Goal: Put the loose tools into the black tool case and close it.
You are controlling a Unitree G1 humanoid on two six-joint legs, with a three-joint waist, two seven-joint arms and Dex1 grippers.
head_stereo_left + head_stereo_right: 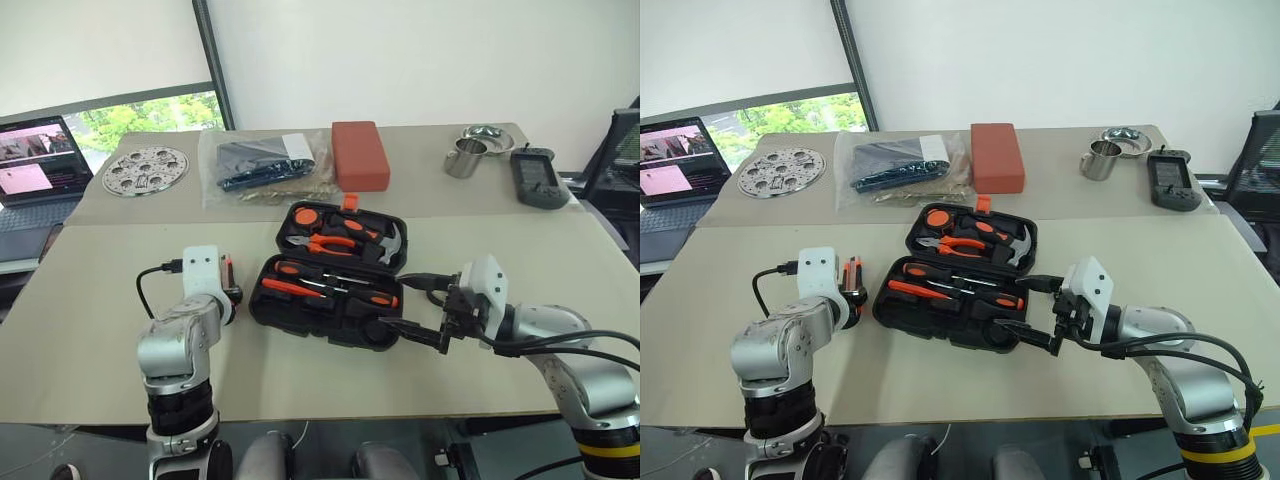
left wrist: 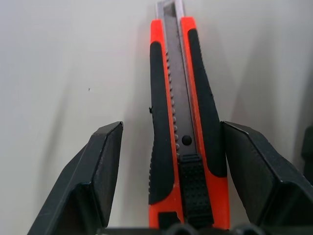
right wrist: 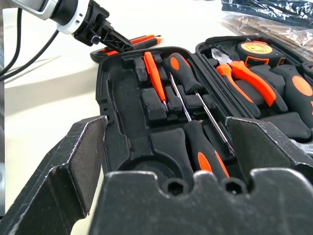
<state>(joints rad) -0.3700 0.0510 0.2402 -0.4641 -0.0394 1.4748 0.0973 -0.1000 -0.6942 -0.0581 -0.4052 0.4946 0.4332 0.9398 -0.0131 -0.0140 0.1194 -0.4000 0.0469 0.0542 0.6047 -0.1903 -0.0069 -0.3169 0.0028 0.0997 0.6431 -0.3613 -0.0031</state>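
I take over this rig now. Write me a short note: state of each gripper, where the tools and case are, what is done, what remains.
Left gripper: open, fingers on either side of the utility knife, which lies on the table left of the case; not gripped.
Right gripper: open, holds nothing, at the right front corner of the black tool case.
Case: open on the table, lid lying flat behind.
Done: two orange-and-black screwdrivers and a slim orange screwdriver lie in the front half.
Left: grasp the knife, place it in the case, close the lid. The tape measure is in the lid.
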